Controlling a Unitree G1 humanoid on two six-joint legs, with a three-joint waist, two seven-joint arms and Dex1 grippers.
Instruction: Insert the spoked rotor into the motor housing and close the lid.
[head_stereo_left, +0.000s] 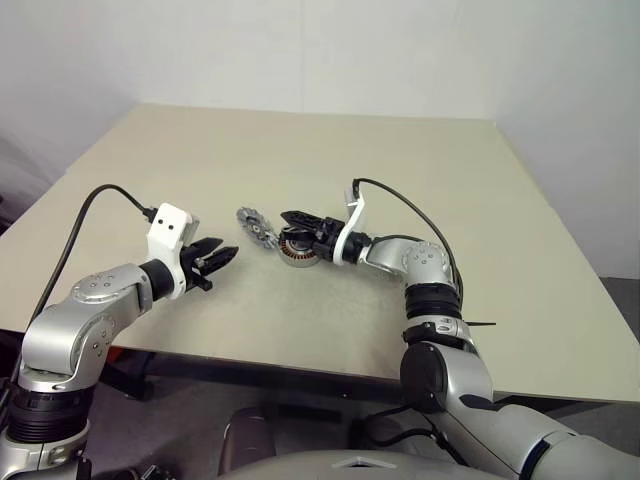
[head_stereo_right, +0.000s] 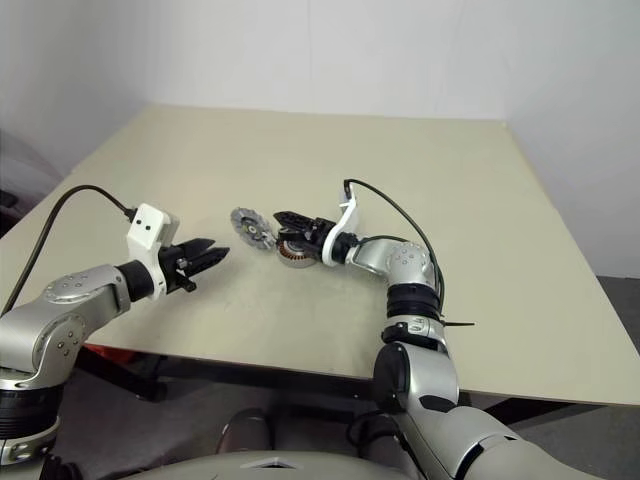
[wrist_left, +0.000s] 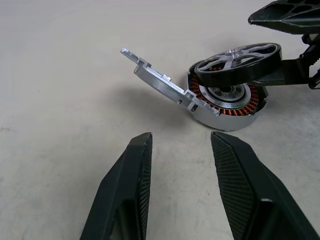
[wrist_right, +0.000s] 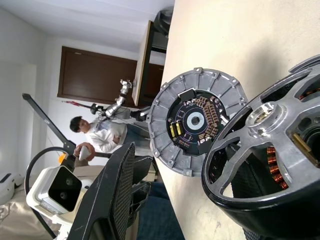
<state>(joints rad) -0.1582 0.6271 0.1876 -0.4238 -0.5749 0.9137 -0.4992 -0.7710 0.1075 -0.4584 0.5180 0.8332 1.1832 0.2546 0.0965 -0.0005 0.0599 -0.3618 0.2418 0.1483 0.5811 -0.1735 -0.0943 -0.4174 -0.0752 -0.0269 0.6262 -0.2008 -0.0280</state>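
Silver spoked rotor (wrist_left: 239, 59) tilted on motor housing (wrist_left: 227, 102), between spread right end effector (head_stereo_left: 297, 230) fingers.

A beige table (head_stereo_left: 520, 300) stands before white walls (head_stereo_left: 300, 50); a seated person (wrist_right: 102, 137) beyond.

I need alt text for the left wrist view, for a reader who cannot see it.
A spoked silver rotor sits tilted on the round copper-wound motor housing. A flat silver notched lid leans against the housing on the beige table, beyond two open black fingers.
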